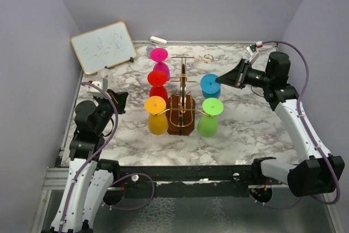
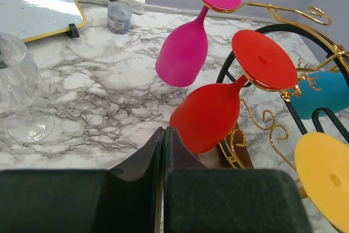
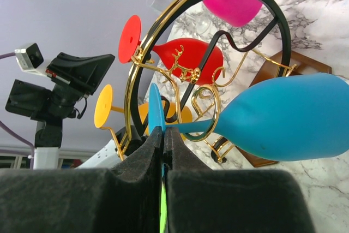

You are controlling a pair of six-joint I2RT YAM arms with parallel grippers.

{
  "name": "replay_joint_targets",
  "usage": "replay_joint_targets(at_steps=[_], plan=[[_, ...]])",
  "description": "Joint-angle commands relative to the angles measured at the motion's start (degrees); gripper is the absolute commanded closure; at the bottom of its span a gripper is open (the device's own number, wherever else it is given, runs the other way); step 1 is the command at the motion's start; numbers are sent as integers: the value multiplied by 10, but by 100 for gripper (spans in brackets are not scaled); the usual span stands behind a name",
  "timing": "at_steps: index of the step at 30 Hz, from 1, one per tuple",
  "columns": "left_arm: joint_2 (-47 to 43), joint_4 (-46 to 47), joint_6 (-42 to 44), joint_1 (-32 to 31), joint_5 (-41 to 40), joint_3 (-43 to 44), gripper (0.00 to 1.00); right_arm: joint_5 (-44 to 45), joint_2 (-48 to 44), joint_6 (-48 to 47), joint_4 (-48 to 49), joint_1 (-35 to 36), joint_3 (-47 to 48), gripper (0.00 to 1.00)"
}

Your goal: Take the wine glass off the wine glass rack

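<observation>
The gold wire wine glass rack (image 1: pixel 183 73) stands mid-table on its brown wooden base (image 1: pixel 181 117). Several coloured wine glasses hang from it upside down: pink (image 1: pixel 159 54), red (image 1: pixel 157 77), yellow (image 1: pixel 155 105), blue (image 1: pixel 210 83) and green (image 1: pixel 211 106). My right gripper (image 1: pixel 219 79) is shut, its tips pinching the blue glass's foot. In the right wrist view the shut gripper (image 3: pixel 164 129) points at that foot and stem, with the blue bowl (image 3: pixel 294 115) to the right. My left gripper (image 2: pixel 164 129) is shut and empty, left of the red glass (image 2: pixel 210 115).
A clear wine glass (image 2: pixel 16 75) stands upright on the marble at the left. A whiteboard (image 1: pixel 103 46) leans at the back left, with a white eraser (image 1: pixel 158 40) and a small jar (image 2: pixel 119 16) along the back edge. Purple walls close in three sides.
</observation>
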Motion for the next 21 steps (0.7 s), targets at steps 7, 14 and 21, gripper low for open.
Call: replay_joint_targets(at_steps=[7, 14, 21], plan=[[1, -3, -4, -2, -11, -1, 99, -33, 38, 5, 38, 24, 24, 99], [2, -3, -4, -2, -12, -1, 97, -13, 73, -6, 46, 26, 75, 99], [0, -5, -5, -2, -13, -1, 95, 20, 118, -8, 45, 26, 114, 99]])
